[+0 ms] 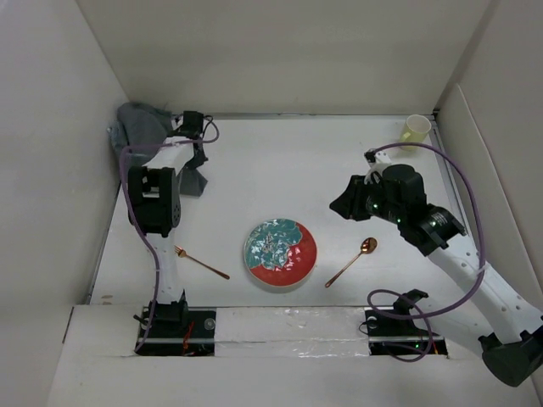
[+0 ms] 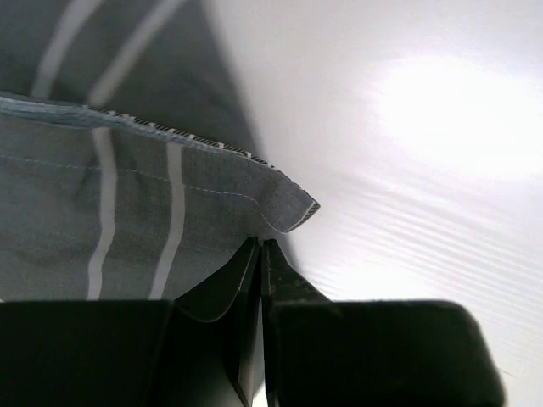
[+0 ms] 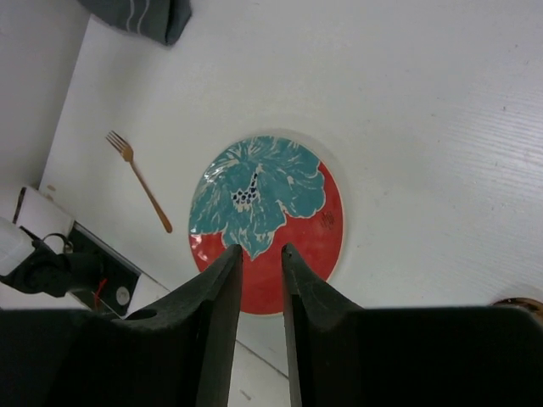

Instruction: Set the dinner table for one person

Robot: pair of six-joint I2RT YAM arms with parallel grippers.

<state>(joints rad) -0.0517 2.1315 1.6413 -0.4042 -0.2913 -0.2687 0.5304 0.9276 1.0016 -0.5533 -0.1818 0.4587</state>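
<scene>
The white dinner table [image 1: 297, 161] holds a red plate with a teal flower [image 1: 281, 253], a copper fork [image 1: 202, 264] to its left and a copper spoon [image 1: 351, 261] to its right. A dark grey striped placemat [image 1: 144, 127] lies crumpled in the far left corner. My left gripper [image 1: 197, 161] is at the placemat's right edge. In the left wrist view the gripper [image 2: 260, 243] is shut with its tips on a corner of the placemat [image 2: 127, 195]. My right gripper [image 1: 339, 206] hangs above the table, right of the plate. In the right wrist view it [image 3: 259, 248] is slightly open and empty over the plate [image 3: 267, 220].
A pale yellow cup [image 1: 416, 129] stands in the far right corner. White panels wall in the table on the left, back and right. The fork [image 3: 140, 180] and the placemat [image 3: 144, 17] also show in the right wrist view.
</scene>
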